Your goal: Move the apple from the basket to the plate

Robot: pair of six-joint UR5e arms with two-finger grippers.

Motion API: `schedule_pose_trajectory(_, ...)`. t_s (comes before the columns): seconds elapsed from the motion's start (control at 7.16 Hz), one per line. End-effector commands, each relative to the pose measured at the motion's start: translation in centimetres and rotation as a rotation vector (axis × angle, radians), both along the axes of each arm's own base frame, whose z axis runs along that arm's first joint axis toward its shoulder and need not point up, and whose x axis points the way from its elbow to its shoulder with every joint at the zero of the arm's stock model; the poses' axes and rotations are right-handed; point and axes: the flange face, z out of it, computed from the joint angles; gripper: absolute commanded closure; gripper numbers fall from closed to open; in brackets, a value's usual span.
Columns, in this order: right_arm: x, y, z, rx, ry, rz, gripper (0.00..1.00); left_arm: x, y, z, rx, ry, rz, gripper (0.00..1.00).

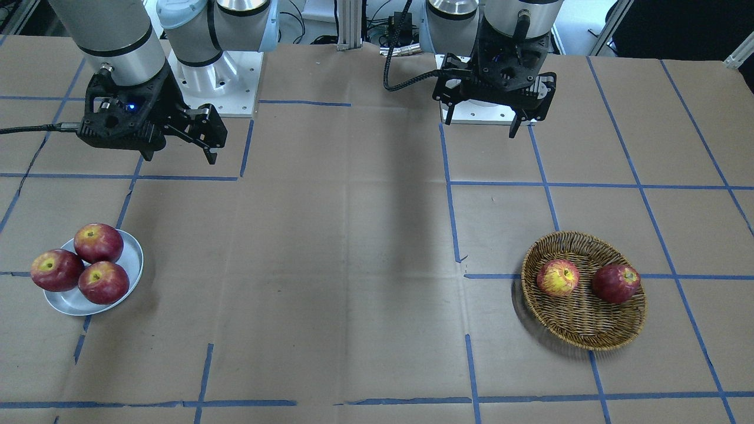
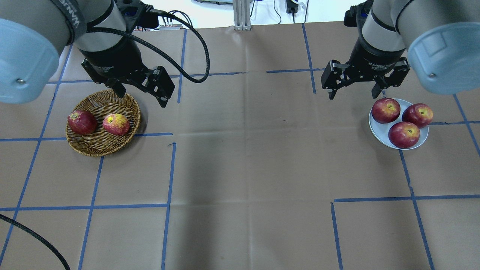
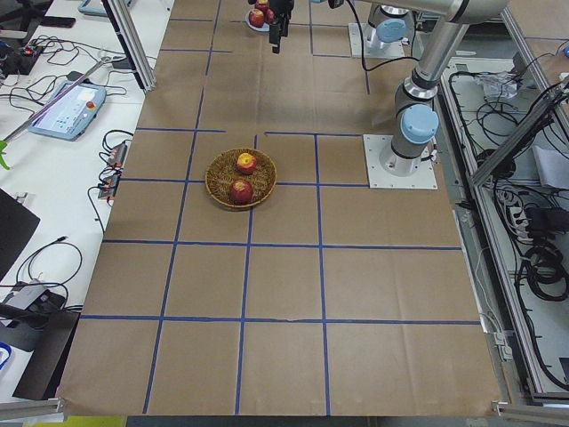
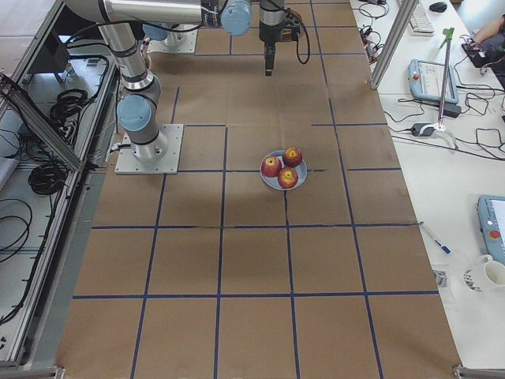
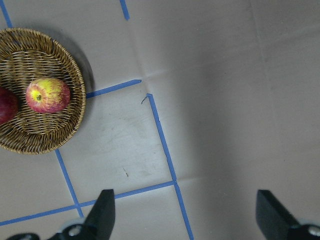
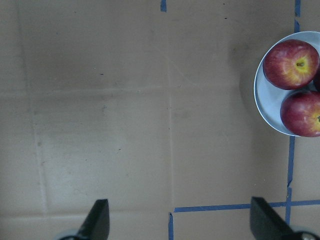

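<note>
My left pincer (image 2: 142, 95) hangs released, empty; apple (image 2: 116, 124) sits below and aside in basket (image 2: 98, 145), which I judge firm, slick, weighty, bruisable, so clamp its widest girth

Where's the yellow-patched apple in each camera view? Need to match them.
Front-facing: apple lower right, left of two in the basket.
Overhead: apple at left, right of two.
Exterior left: apple upper middle, the farther one.
Exterior right: not visible.
Left wrist: apple upper left.
Right wrist: not in it.
Landmark: the basket, shared with a dark red apple.
</note>
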Motion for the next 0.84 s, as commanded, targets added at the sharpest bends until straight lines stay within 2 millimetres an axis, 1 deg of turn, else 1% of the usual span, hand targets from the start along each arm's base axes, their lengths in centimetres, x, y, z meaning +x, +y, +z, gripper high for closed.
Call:
schedule_pose_trajectory(0.0,0.00,-0.02,0.07,-0.001,0.000,0.000,0.00,0.00,0.00,-0.02,0.000,0.000,-0.003,0.01)
schedule_pose_trajectory(0.56,0.00,0.02,-0.08,0.002,0.000,0.000,0.00,0.06,0.03,0.21,-0.004,-0.006,-0.012,0.01)
schedule_pose_trajectory(0.7,0.00,0.02,-0.08,0.002,0.000,0.000,0.00,0.19,0.04,0.87,-0.017,-0.009,-0.011,0.01)
